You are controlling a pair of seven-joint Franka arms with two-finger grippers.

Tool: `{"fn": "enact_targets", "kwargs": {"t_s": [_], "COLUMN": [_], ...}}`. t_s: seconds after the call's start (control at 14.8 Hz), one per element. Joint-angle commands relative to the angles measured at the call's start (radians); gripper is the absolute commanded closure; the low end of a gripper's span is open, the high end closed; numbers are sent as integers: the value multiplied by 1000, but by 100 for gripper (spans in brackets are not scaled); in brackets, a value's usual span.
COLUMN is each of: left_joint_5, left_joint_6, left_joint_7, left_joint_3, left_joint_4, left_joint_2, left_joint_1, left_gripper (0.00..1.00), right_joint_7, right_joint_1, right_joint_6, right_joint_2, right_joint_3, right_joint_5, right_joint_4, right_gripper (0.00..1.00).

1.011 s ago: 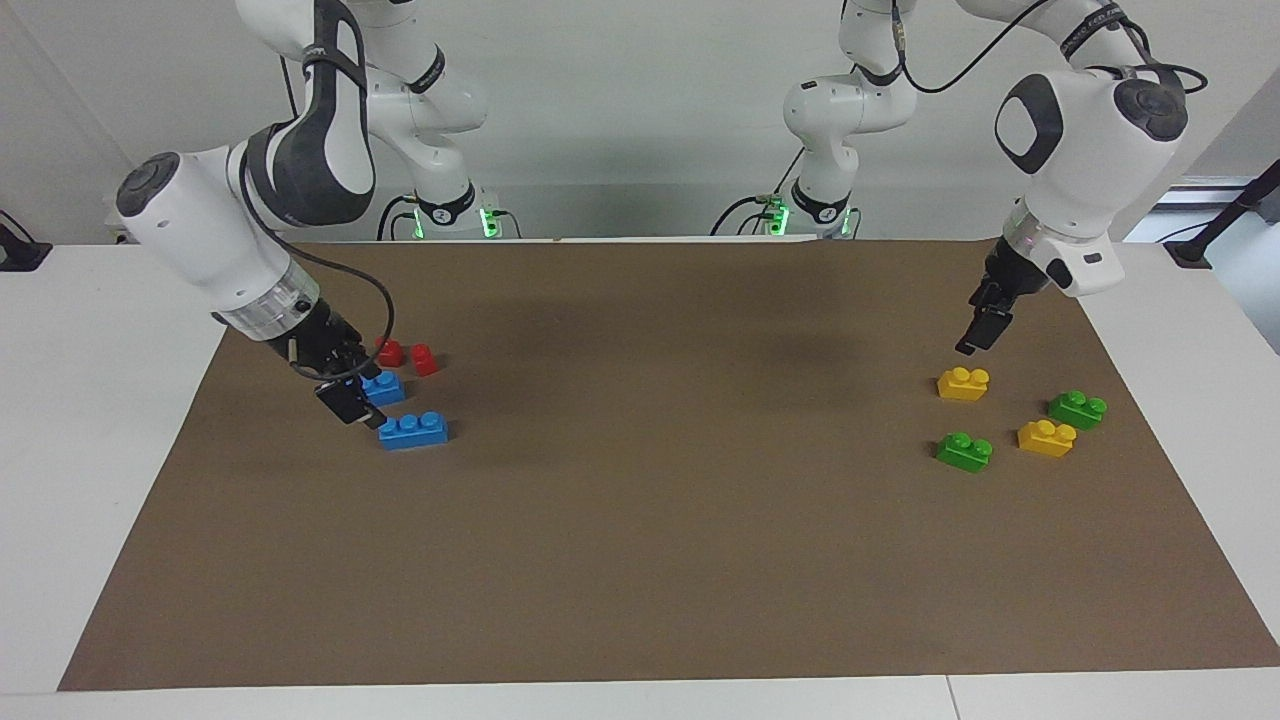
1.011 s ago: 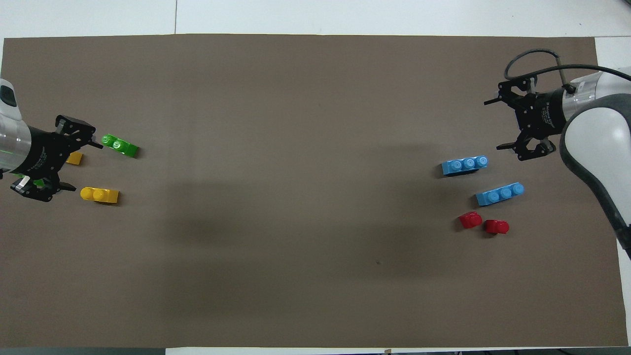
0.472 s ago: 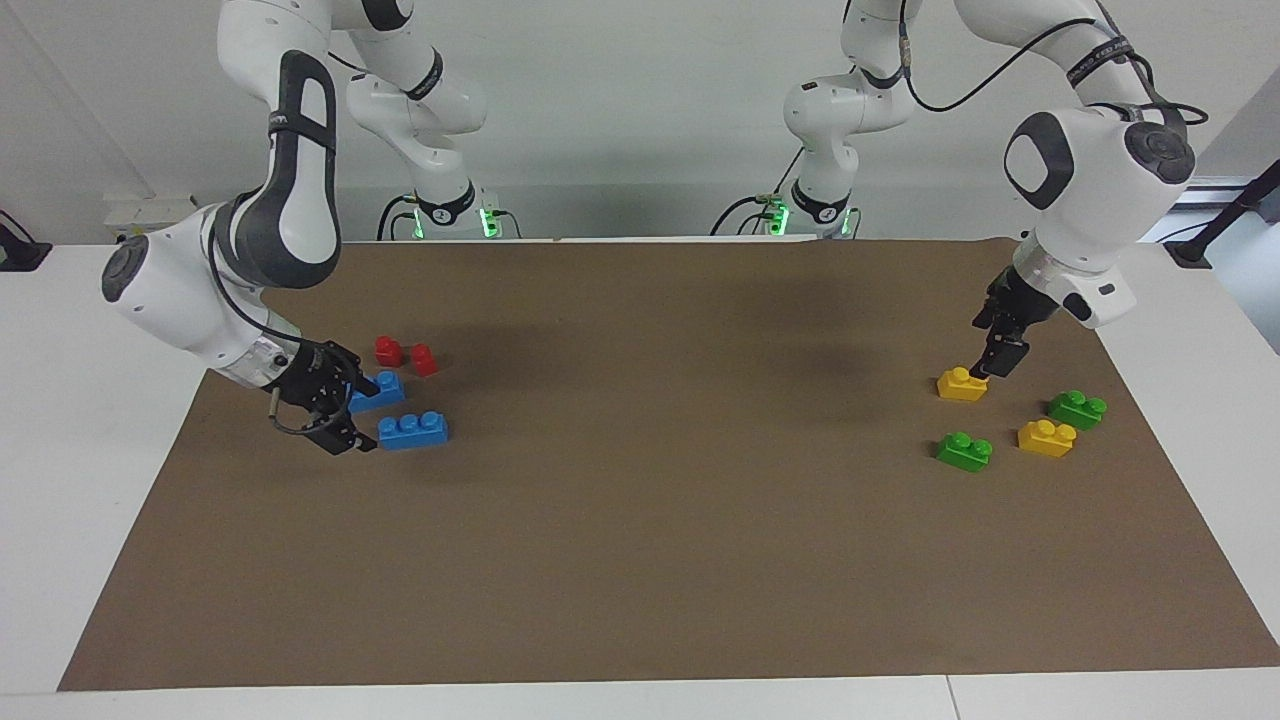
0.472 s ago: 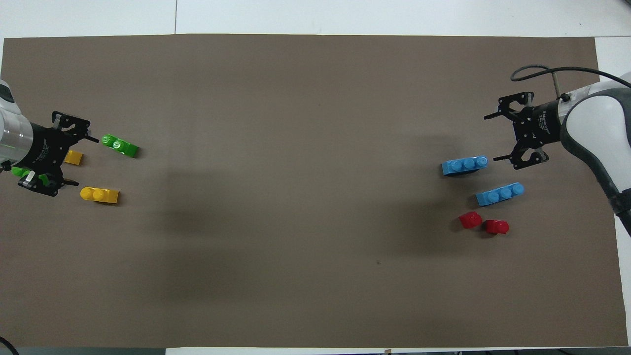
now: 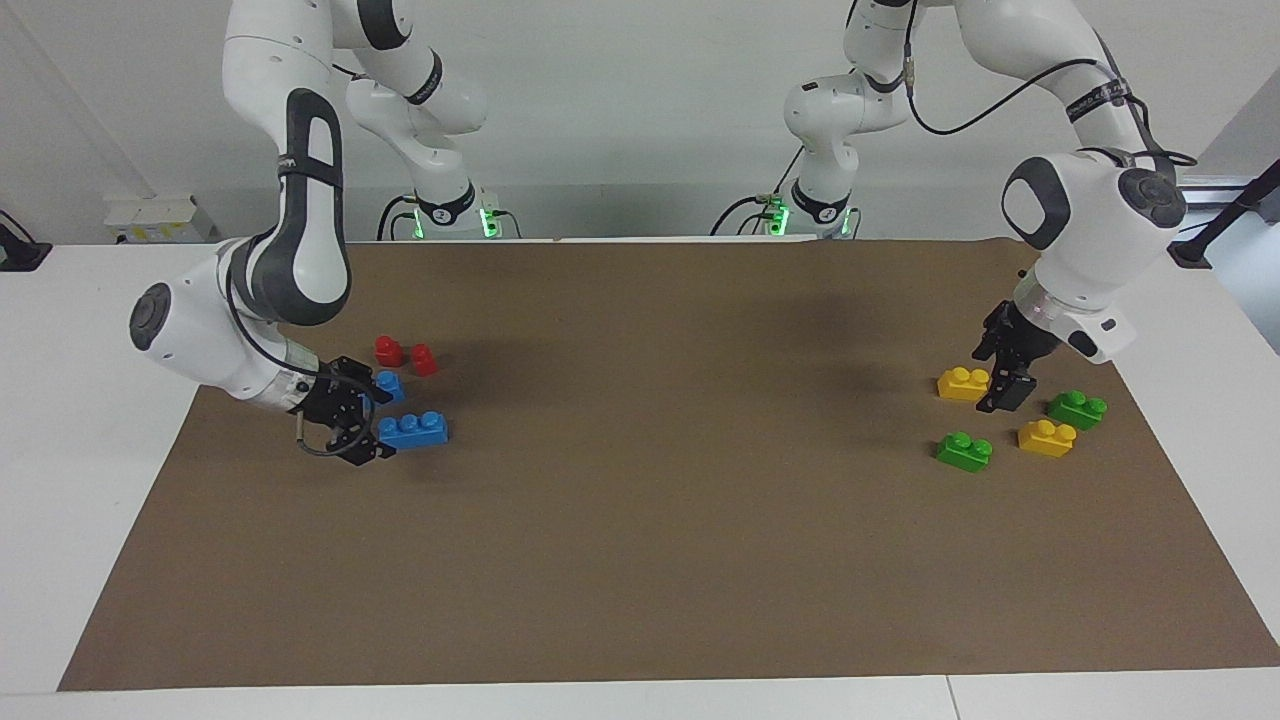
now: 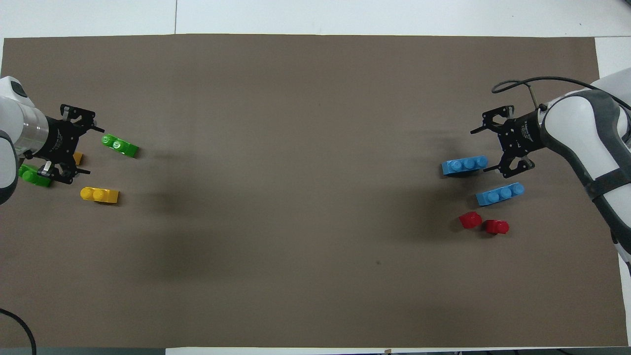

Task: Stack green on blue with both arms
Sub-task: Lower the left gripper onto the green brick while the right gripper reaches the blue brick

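Observation:
Two green bricks (image 5: 965, 451) (image 5: 1077, 408) lie at the left arm's end of the mat, also in the overhead view (image 6: 120, 145) (image 6: 33, 175). Two blue bricks lie at the right arm's end: one farther from the robots (image 5: 413, 430) (image 6: 464, 164), one nearer (image 5: 388, 384) (image 6: 500, 193), partly hidden in the facing view. My right gripper (image 5: 368, 428) (image 6: 482, 151) is open, low at the end of the farther blue brick. My left gripper (image 5: 1003, 393) (image 6: 87, 151) is open and empty, well above the green and yellow bricks.
Two yellow bricks (image 5: 963, 383) (image 5: 1046, 437) lie among the green ones; one is mostly hidden under my left gripper in the overhead view. Two small red bricks (image 5: 388, 350) (image 5: 424, 360) lie nearer to the robots than the blue ones. The brown mat (image 5: 660, 480) covers the table.
Both grippers have come down. The right one has moved up to the end of the farther blue brick. The left one has moved from over the nearer yellow brick down, but is still well above the bricks.

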State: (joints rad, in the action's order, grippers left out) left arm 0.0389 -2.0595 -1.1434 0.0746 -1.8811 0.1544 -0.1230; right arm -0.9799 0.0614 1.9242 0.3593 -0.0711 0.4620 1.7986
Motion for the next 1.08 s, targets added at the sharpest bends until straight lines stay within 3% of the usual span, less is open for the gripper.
{"fn": "enact_targets", "kwargs": {"t_s": [0.0, 0.61, 1.01], "left_joint_5": [9, 6, 4], "left_joint_6": [-60, -103, -143], "left_joint_7": [-12, -13, -4], "left_joint_3": [4, 2, 2], "left_joint_4": [-3, 39, 43], "left_joint_2": [23, 141, 175], "left_joint_1": [-10, -14, -38], "left_gripper": [0, 0, 0], "right_joint_7": [66, 81, 81], "right_joint_1": [32, 38, 51], "right_joint_6": [-24, 39, 116], "right_joint_2": [10, 15, 23], "right_joint_3": [5, 4, 2], "right_joint_5": [27, 69, 101], "right_joint_4": [7, 61, 90], "right_gripper": [0, 0, 0]}}
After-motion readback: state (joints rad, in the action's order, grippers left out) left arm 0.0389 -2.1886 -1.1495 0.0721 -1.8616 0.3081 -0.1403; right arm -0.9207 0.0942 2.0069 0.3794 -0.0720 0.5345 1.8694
